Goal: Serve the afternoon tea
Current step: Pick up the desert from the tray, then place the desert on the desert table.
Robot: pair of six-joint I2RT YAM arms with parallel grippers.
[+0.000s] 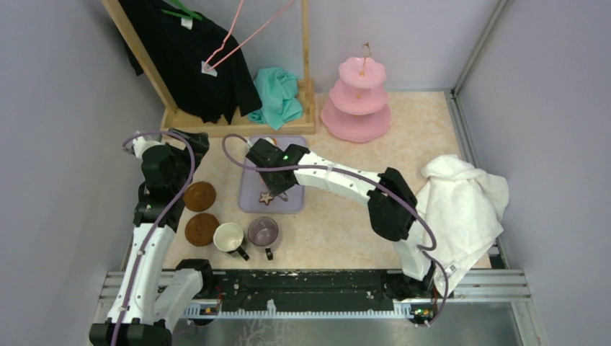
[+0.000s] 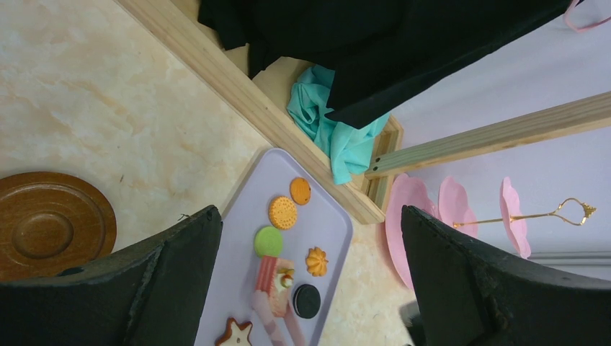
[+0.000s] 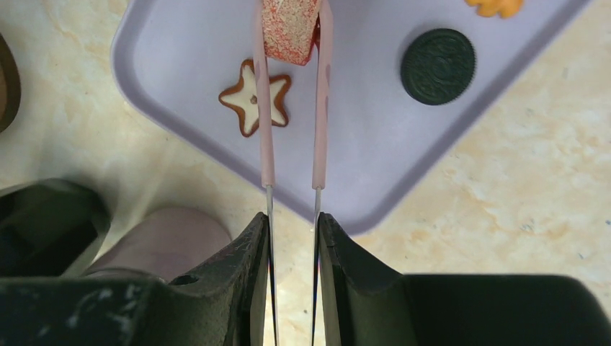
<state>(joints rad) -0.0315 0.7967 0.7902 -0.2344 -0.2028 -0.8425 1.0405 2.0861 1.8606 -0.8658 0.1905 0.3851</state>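
The right wrist view shows the grasp: the right gripper (image 3: 292, 223) is clamped on the metal shafts of the pink tongs (image 3: 264, 108), whose tips pinch a pink-and-red cake slice (image 3: 288, 21) over the lilac tray (image 3: 180, 43). The star cookie (image 3: 248, 97) lies just left of the tongs and the black round (image 3: 438, 66) lies to their right.

The left wrist view shows the rest of the sweets: two orange biscuits (image 2: 282, 212), a green round (image 2: 268, 241) and an orange flower sweet (image 2: 316, 261). The left gripper (image 2: 310, 213) hangs with its fingers spread wide, holding nothing.

The top view shows a beige marbled table (image 1: 346, 223) walled in lilac. A wooden rack (image 1: 238, 126) with a black garment (image 1: 194, 58) and a teal cloth (image 1: 277, 97) stands at the far left, and a white towel (image 1: 461, 209) lies at the right.

The pink three-tier stand (image 1: 358, 101) is at the far edge, right of the rack. Two brown coasters (image 1: 199, 196) sit left of the tray. The cream mug (image 1: 228, 236) and the greyish-purple mug (image 1: 264, 231) stand side by side nearer than the tray.
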